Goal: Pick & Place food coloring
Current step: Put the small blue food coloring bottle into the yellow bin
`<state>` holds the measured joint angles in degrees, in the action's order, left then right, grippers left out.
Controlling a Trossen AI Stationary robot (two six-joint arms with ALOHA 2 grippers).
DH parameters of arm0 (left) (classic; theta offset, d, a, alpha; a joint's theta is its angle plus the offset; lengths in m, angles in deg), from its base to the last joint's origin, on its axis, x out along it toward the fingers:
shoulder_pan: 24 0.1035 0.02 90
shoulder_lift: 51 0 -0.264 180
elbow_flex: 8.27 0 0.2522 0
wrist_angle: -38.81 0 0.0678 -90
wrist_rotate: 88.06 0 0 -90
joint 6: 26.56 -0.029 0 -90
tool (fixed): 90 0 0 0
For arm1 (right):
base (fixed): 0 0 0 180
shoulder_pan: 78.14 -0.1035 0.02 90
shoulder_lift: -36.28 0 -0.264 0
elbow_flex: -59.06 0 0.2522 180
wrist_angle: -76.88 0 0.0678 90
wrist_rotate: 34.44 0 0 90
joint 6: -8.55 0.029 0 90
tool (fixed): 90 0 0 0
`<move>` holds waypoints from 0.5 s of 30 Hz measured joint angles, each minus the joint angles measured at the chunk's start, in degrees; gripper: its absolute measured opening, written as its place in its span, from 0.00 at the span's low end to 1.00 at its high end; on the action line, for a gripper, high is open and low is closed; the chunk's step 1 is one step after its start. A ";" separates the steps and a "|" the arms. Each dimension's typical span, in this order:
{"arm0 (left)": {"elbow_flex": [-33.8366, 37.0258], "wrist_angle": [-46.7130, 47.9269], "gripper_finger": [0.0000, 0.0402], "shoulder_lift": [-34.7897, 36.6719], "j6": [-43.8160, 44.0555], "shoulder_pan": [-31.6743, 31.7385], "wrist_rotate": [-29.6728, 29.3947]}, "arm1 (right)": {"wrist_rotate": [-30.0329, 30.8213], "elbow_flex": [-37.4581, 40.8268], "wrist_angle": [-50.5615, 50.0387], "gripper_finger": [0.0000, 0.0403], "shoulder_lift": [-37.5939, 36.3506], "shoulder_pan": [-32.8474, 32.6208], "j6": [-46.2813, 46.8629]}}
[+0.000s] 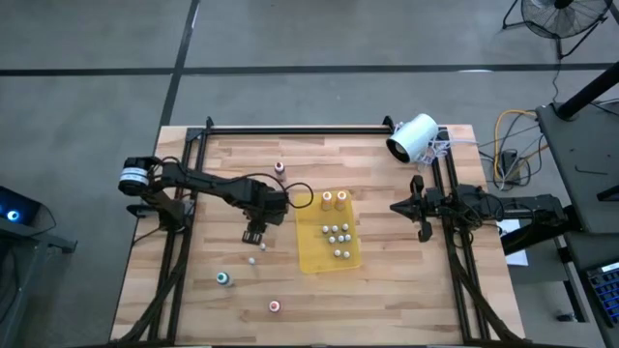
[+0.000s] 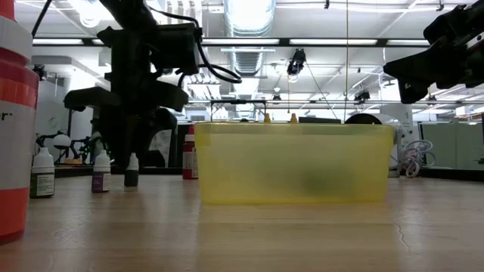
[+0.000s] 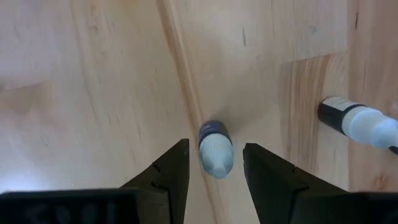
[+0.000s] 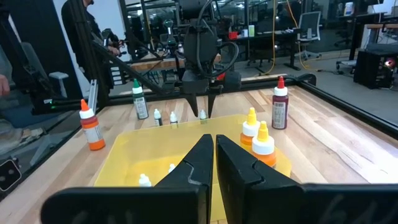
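Left gripper point(image 3: 214, 163) poised over a small bottle point(image 3: 215, 148), jaws apart, not yet clamped.

The bottle stands upright on the table point(image 1: 406, 290), directly between the jaws with a gap either side and slightly nearer one finger; the fingers look to reach only its cap. A second small bottle point(image 3: 360, 122) stands well outside the jaws to one side, so it should not be disturbed. Judgement: the gripper should descend straight until the pads bracket the body below the cap, centre it, then close slowly, since a light bottle may tip or squirt out if caught off-centre. The tray point(image 1: 330, 237), already holding several bottles, lies just beside the gripper. Right gripper point(image 4: 214, 158) waits beyond the tray's far side, jaws together, holding nothing.
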<state>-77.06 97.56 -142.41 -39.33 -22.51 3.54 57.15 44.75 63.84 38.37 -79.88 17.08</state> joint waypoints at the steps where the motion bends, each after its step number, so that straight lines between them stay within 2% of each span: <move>1: 0.00 -0.14 0.31 0.00 0.26 -0.02 0.00 | -0.02 0.00 -0.01 0.03 0.00 0.00 -0.10; 11: 0.00 -1.10 0.31 0.00 1.26 -0.06 0.02 | -0.02 0.00 0.01 0.03 0.00 0.00 -0.06; 15: 0.00 -1.09 0.27 0.00 1.46 -0.04 0.02 | 0.00 -0.01 0.01 0.03 0.00 0.00 0.01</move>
<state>-77.06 96.47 -142.41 -37.87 -22.54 3.56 57.15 44.74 63.84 38.37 -79.88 17.09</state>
